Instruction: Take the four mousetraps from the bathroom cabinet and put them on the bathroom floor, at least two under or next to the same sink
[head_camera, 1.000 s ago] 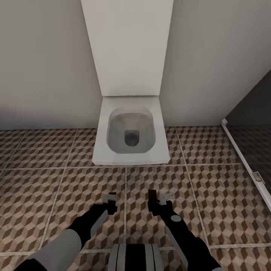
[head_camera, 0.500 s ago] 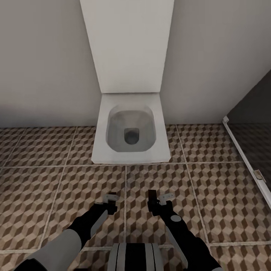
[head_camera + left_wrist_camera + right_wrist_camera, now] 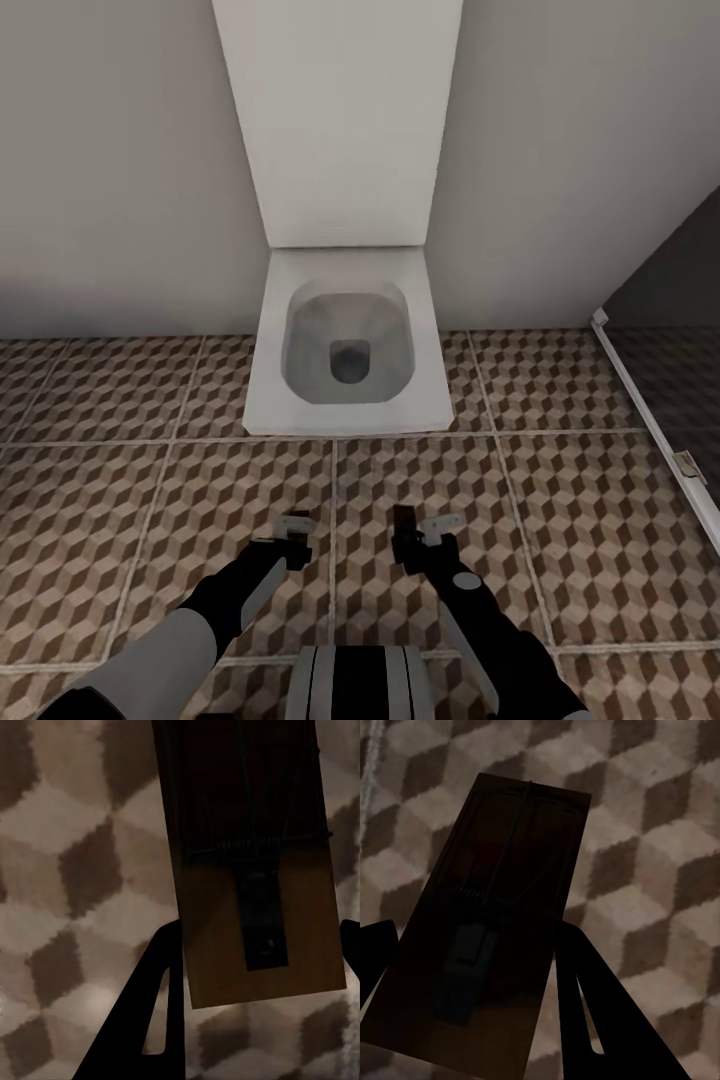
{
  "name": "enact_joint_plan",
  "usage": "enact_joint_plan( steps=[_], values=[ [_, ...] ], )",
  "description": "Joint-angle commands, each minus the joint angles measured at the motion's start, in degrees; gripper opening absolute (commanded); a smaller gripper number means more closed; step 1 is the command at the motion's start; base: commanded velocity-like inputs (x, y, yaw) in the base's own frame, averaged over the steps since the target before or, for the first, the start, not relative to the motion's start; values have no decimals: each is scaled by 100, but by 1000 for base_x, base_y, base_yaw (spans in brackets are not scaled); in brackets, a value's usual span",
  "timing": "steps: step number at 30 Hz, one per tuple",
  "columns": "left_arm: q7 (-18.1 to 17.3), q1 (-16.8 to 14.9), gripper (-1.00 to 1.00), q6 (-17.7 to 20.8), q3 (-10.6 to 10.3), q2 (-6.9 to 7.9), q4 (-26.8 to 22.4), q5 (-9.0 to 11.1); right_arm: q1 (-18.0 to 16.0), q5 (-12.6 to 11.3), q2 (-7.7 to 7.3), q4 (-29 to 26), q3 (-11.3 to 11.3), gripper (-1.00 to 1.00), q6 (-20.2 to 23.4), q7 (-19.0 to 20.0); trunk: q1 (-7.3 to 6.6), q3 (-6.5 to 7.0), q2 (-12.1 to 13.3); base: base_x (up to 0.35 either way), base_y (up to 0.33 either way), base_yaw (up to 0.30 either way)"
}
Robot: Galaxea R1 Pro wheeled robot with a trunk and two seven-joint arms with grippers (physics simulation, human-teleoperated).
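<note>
Nothing has shifted since half a second ago. Your left gripper (image 3: 255, 967) clamps one mousetrap (image 3: 255, 900), your right gripper (image 3: 472, 975) another mousetrap (image 3: 487, 945), both over bathroom floor (image 3: 150, 500). Toilet (image 3: 345, 345) ahead; glass partition (image 3: 650, 420) rightward, open tiles leftward.

1. The mousetrap (image 3: 255, 862) between the left gripper's (image 3: 259, 952) fingers runs off the left wrist view's edge, so its far end cannot be seen; that half also lies in deep shadow, the wires barely readable.
2. The other mousetrap (image 3: 484, 945) in the right gripper (image 3: 472, 967) is cut off at its near end in the right wrist view, and so dark that its metal parts hardly show.
3. From the head view both traps are too small to make out at the grippers.
4. The toilet's (image 3: 345, 340) tall white back panel (image 3: 340, 120) leaves the picture at the top.
5. The dark glass partition (image 3: 670, 330) is cut by the right edge.
</note>
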Motion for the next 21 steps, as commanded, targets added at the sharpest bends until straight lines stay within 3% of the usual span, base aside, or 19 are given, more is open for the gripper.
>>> enact_joint_plan(
  steps=[1, 10, 21],
  values=[
    [56, -3, -100, -10, -41, 6, -17, 47, -3, -79, -3, 2, 31, -100, 19, -43, -1, -3, -1, 0, 0, 0],
    [47, 23, -100, -1144, -49, 60, -4, 24, -3, -76, -3, 59, 166, -100, 14, -43, -1, -3, -1, 0, 0, 0],
    [31, 32, -100, -1319, -101, 104, 116, 14, -3, -75, -10, 60, 168, -100, 1, -43, -1, -3, -1, 0, 0, 0]
  ],
)
